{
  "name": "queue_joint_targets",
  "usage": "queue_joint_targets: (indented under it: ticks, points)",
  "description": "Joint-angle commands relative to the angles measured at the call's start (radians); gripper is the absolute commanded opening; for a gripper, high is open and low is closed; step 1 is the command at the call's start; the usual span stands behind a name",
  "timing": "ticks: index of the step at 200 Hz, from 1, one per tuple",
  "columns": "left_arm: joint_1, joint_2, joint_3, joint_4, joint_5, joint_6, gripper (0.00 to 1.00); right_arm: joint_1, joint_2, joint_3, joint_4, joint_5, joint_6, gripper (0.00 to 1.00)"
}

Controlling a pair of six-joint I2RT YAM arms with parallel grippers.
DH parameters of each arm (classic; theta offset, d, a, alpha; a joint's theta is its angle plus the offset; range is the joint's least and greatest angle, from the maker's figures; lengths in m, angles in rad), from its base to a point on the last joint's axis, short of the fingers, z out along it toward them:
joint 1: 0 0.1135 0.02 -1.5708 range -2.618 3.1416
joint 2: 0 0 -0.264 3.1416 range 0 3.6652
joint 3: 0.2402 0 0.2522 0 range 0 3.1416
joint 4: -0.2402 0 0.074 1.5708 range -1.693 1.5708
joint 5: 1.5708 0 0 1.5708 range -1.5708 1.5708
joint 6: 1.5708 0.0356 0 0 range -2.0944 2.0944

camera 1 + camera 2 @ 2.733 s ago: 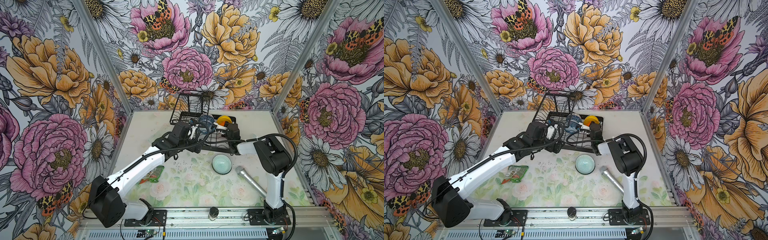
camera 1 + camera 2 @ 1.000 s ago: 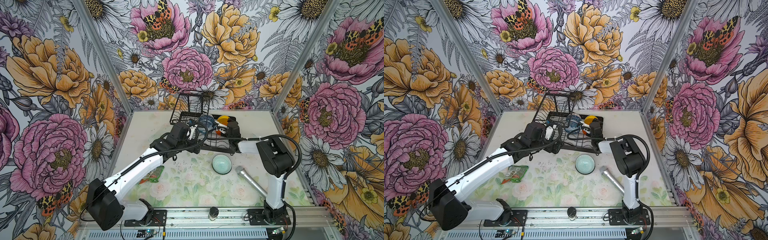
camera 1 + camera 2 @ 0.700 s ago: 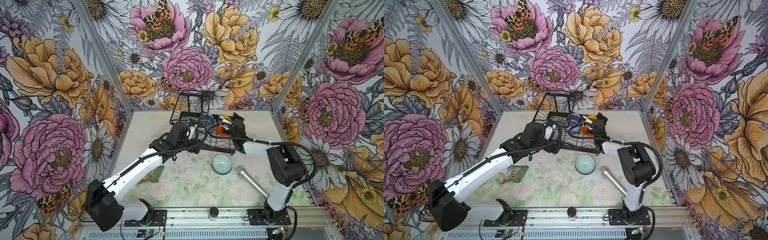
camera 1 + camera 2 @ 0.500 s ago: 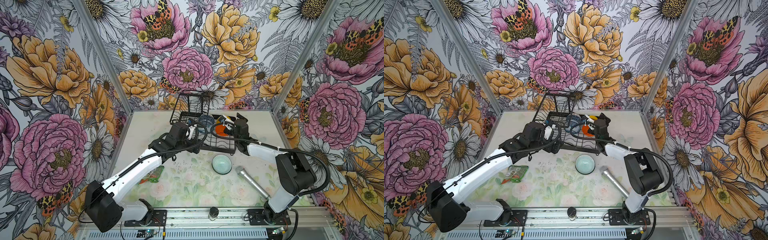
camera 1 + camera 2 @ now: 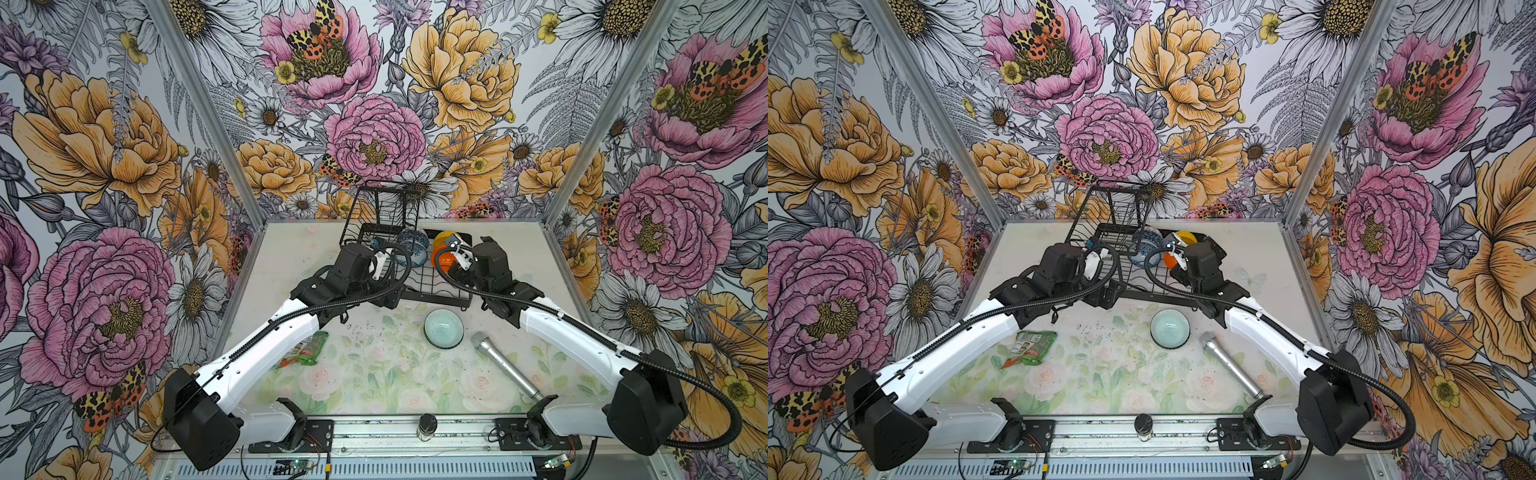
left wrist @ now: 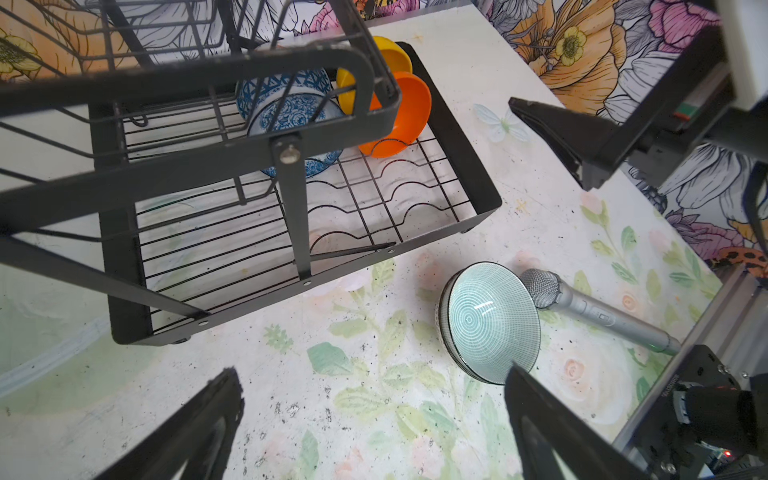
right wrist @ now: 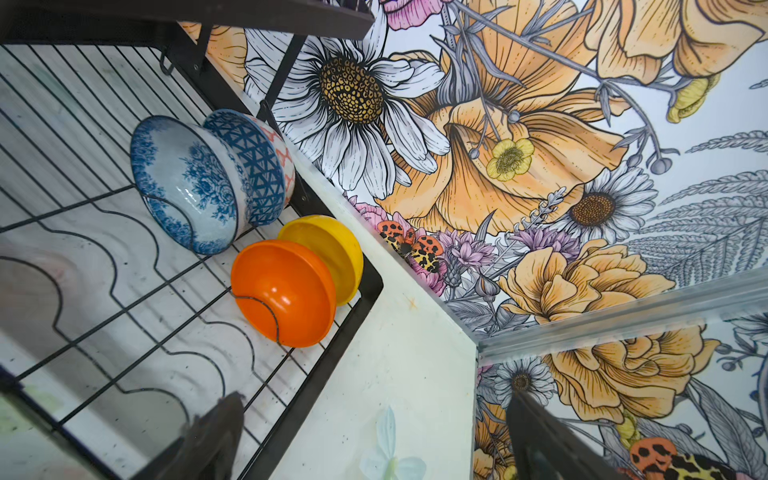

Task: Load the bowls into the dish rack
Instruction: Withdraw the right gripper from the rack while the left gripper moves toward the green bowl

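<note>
The black wire dish rack (image 5: 432, 286) stands at the back of the table. Four bowls lean on edge in its lower tray: blue geometric (image 7: 253, 166), white-and-blue floral (image 7: 187, 187), yellow (image 7: 328, 249) and orange (image 7: 282, 291). A pale mint bowl (image 5: 443, 328) sits on the table in front of the rack, and in the left wrist view this mint bowl (image 6: 490, 320) lies close to one finger. My left gripper (image 6: 370, 374) hangs open and empty over the table by the rack's front edge. My right gripper (image 7: 374, 399) is open and empty above the rack's right rim, near the orange bowl.
A silver microphone (image 5: 503, 365) lies right of the mint bowl. A green snack packet (image 5: 309, 353) sits under the left arm. A small jar (image 5: 427, 424) stands at the front rail. The rack's raised upper basket (image 5: 384, 208) is at the back left.
The right gripper let go of the orange bowl, which now leans in the rack beside the yellow one. It opened and drew back to the right as its arm swung outward. The left arm barely moved.
</note>
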Motion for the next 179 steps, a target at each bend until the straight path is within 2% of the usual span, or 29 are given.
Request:
queue_joint_targets:
  ticks: [1, 23, 69, 96, 124, 179]
  points:
    - [-0.012, -0.041, -0.034, -0.016, -0.045, -0.019, 0.99, 0.006, -0.069, 0.026, -0.158, 0.003, 0.199, 1.00]
    - [-0.004, -0.045, -0.037, -0.019, -0.008, -0.059, 0.99, -0.019, -0.051, 0.095, -0.311, -0.045, 0.345, 0.99]
    - [-0.073, -0.024, -0.046, -0.039, -0.024, -0.124, 0.99, -0.045, 0.048, 0.194, -0.490, -0.175, 0.511, 1.00]
    - [-0.140, -0.004, -0.043, -0.049, -0.068, -0.161, 0.99, -0.052, 0.091, 0.239, -0.555, -0.233, 0.551, 1.00]
    - [-0.195, 0.016, -0.041, -0.048, -0.111, -0.202, 0.99, -0.062, 0.102, 0.251, -0.579, -0.235, 0.562, 1.00]
    - [-0.270, 0.115, -0.034, -0.041, -0.113, -0.255, 0.99, -0.095, 0.091, 0.235, -0.588, -0.240, 0.596, 1.00]
